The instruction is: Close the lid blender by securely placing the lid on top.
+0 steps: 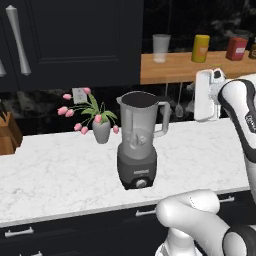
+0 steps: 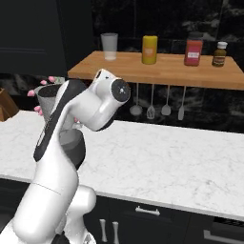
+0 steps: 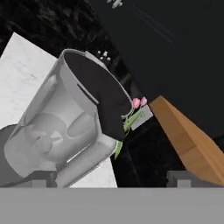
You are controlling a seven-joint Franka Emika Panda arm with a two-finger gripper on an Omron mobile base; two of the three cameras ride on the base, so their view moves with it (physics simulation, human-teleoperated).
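A countertop blender (image 1: 137,145) with a dark grey base, round front knob and tall translucent grey jar stands upright on the white marble tabletop (image 1: 55,172), near its front edge, handle turned to the right in the left base view. Its mouth is covered by a black lid. Just behind and to its left sits a small grey vase of pink tulips (image 1: 95,119). The white arm's hand hangs to the blender's right, level with the top of the jar and apart from it; in the right base view the arm covers most of the blender.

In the hand view the jar (image 3: 65,127) lies tilted across the frame, seen from its handle side, with a black, curved shape (image 3: 103,100) over its rim, the lid. The tool's (image 3: 105,178) two fingertips (image 3: 43,177) stand well apart at the bottom edge, with nothing between them.

A wooden shelf (image 1: 190,67) on the dark back wall carries a clear drinking glass (image 1: 161,47), a yellow canister (image 1: 200,48) and a red jar (image 1: 236,48).
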